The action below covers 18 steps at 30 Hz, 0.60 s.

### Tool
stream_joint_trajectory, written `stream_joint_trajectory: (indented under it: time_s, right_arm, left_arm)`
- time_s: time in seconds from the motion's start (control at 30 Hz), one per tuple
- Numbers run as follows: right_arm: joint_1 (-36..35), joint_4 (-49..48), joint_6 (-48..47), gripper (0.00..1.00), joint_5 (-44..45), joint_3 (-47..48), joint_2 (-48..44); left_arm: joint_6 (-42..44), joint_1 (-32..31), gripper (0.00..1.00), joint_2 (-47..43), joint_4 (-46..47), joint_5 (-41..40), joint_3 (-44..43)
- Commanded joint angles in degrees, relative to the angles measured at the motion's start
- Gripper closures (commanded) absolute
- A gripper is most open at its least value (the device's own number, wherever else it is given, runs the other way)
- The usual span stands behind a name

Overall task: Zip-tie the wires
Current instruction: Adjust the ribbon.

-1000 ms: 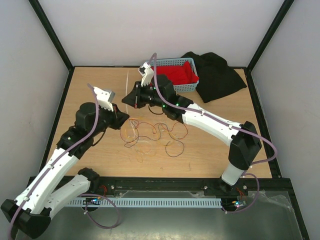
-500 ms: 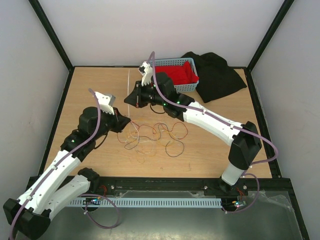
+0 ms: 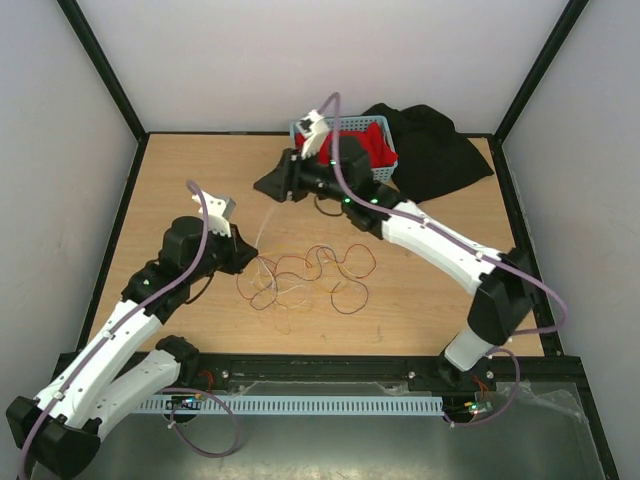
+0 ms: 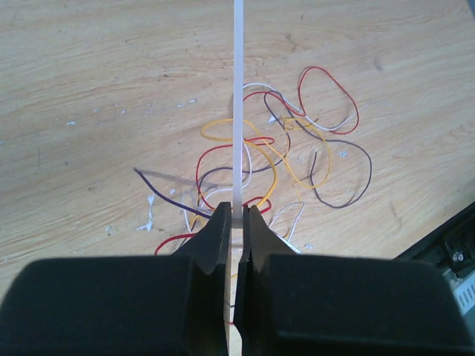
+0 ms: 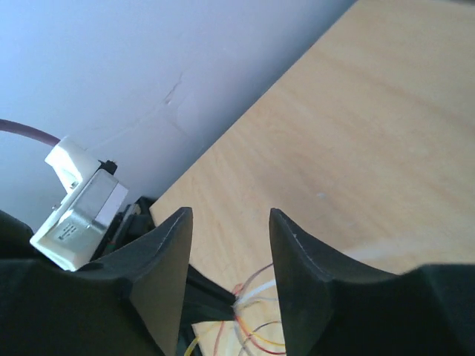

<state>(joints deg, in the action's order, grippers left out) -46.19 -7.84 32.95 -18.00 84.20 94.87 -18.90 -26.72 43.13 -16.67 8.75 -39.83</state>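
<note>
The wires (image 3: 310,275) lie in a loose curly tangle at the table's middle; they also show in the left wrist view (image 4: 286,152). My left gripper (image 3: 243,255) (image 4: 237,216) is shut on the whitish zip tie (image 4: 237,89), which runs straight out from its fingertips over the tangle. In the top view the zip tie (image 3: 260,226) is a faint strip slanting up toward the right gripper. My right gripper (image 3: 268,186) (image 5: 230,222) is open and empty, hovering beyond the strip's far end. Below it, its wrist view shows the left fingertips (image 5: 215,295) and wires (image 5: 256,330).
A blue basket (image 3: 385,165) holding red cloth (image 3: 365,148) stands at the back of the table, behind the right arm's wrist. A black cloth (image 3: 435,150) lies to its right. Black frame rails border the table on every side.
The right gripper has opened and drawn back and to the right, toward the basket. The left gripper kept its hold on the zip tie, and the strip now slants over the wires' left edge.
</note>
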Motion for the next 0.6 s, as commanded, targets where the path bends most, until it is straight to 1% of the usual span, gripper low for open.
stream_joint_trajectory:
  time_s: [0.0,0.07,0.13,0.2,0.27,0.33,0.4,0.47,0.57]
  right_arm:
    - [5.27,-10.31,-1.31,0.36,-3.51,-6.24,-8.91]
    - [7.9,-12.19,-2.28,0.26,-6.15,-10.3,-11.87]
    - [10.12,-13.05,-3.53,0.19,-9.83,-14.46,-14.15]
    - [11.39,-13.0,-6.87,0.11,-13.97,-17.38,-16.04]
    - [11.53,-13.96,-12.22,0.03,-17.49,-20.89,-17.8]
    - [11.49,-18.1,-15.48,0.0,-22.92,-26.01,-19.7]
    - [10.96,-23.41,-17.61,0.01,-26.15,-30.76,-21.64]
    - [8.92,-25.75,-21.88,0.01,-26.68,-33.83,-23.48]
    - [4.22,-24.21,-29.56,0.01,-25.08,-35.06,-24.89]
  left_arm:
    - [2.47,-0.17,1.0,0.11,-4.66,0.22,-4.9]
    - [2.62,-0.17,1.0,0.42,-4.9,0.7,-6.51]
    - [2.43,-0.17,1.0,0.63,-4.89,1.01,-7.79]
    - [2.18,-0.17,1.0,0.65,-5.08,1.15,-8.85]
    - [1.67,-0.17,1.0,0.72,-5.55,1.03,-10.3]
    - [1.39,-0.17,1.0,1.02,-6.76,0.53,-12.01]
    - [0.88,-0.17,1.0,1.63,-8.55,-0.89,-13.91]
    - [-0.31,-0.17,1.0,2.3,-10.71,-3.65,-15.59]
    - [-0.93,-0.17,1.0,3.43,-13.28,-7.23,-17.49]
